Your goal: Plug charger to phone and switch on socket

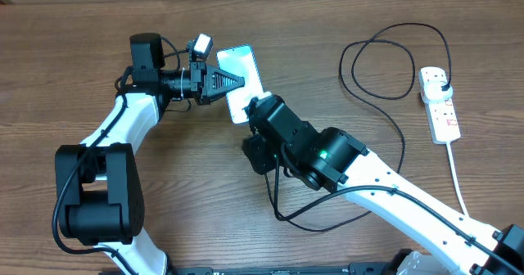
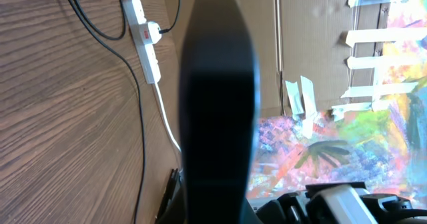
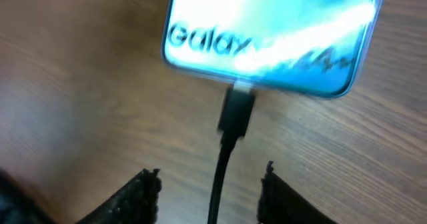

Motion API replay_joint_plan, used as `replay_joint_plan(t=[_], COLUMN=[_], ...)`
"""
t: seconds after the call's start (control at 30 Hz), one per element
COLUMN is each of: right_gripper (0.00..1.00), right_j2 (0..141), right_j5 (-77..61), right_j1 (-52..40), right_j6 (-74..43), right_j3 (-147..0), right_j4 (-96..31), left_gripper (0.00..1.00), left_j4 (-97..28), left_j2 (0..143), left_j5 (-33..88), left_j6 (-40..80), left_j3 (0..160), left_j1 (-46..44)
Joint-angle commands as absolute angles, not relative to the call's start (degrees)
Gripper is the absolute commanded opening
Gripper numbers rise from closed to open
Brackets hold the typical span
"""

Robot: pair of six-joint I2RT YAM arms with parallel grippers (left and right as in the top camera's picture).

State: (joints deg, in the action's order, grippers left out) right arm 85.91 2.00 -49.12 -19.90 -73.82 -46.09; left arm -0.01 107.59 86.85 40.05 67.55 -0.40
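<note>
1. The phone [image 1: 246,66] is lying flat on the table [image 1: 74,54], screen lit, at upper centre.
2. The charger [image 3: 235,111] is sitting with its connector in the phone's near end. Its cable is looping right to a plug in the socket [image 1: 440,103].
3. The right gripper [image 3: 210,184] is standing with jaws spread either side of the cable, clear of it.
4. The left gripper [image 1: 237,81] is pointing at the phone's left edge, jaws pressed together, empty.

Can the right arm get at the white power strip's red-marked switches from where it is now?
Probably yes. The right gripper stands open, holding nothing, and only wooden table and the loose loop of thin black charger cable lie between it and the white power strip, on its own side.
</note>
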Motion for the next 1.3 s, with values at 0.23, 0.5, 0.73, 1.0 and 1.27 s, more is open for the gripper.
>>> replay_joint_plan(t=[0.23,0.5,0.73,1.0,1.27], right_gripper=[0.34,0.19,0.04,0.04,0.04], right_j2=[88.71,90.56,90.56,90.56,90.56], right_j5=[5.32,5.43,5.80,6.44,7.51], right_j1=[-49.45,-49.43,-49.19,-49.10,-48.38], right_j6=[-21.26,-21.63,-20.73,-18.24,-15.99], right_j3=[-74.15,-74.15,-74.15,-74.17,-76.40], right_j4=[-43.94,-42.57,-38.65,-35.09,-31.64], left_gripper=[0.04,0.04,0.04,0.04,0.04], left_j4=[0.25,0.25,0.25,0.23,-0.78], left_j2=[107.57,107.57,107.57,107.57,107.53], left_j5=[88.16,88.40,90.63,90.67,90.70], left_j6=[38.52,38.52,35.66,34.46,33.34], left_j3=[68.58,68.58,68.58,68.58,68.58], left_j1=[-0.69,-0.69,-0.69,-1.39,-3.51])
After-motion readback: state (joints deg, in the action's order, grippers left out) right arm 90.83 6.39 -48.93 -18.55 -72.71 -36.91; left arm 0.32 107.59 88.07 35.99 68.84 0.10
